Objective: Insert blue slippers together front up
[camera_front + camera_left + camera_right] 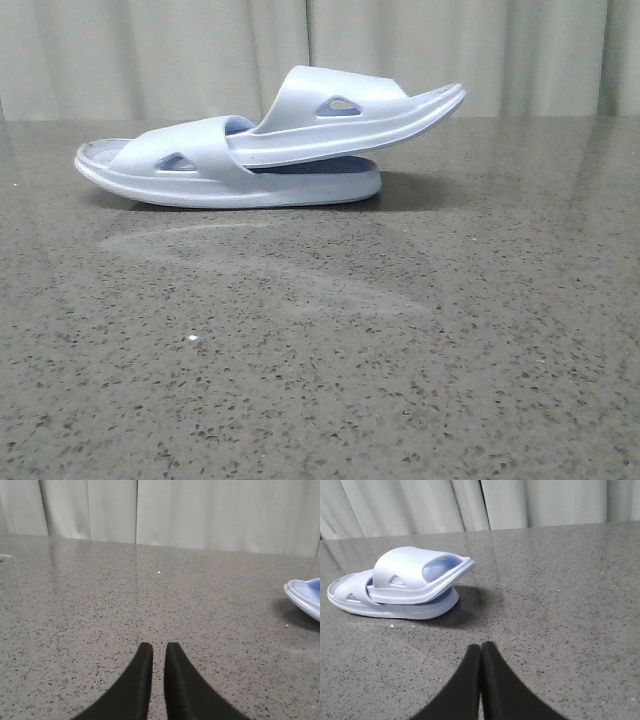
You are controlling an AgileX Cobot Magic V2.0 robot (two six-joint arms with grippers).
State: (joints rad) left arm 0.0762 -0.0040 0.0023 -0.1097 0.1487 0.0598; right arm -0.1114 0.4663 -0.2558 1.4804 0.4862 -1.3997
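Note:
The two blue slippers lie nested on the dark speckled table (400, 330) at the back. The lower slipper (165, 165) lies flat. The upper slipper (350, 110) is pushed under the lower one's strap and its free end tilts up to the right. The pair also shows in the right wrist view (405, 575). Only a tip of one slipper (306, 594) shows in the left wrist view. My left gripper (159, 647) is empty over bare table, its fingers a narrow slit apart. My right gripper (481, 647) is shut and empty, short of the slippers. Neither gripper shows in the front view.
A pale curtain (320, 50) hangs behind the table's far edge. A faint smear (250, 260) marks the tabletop in front of the slippers.

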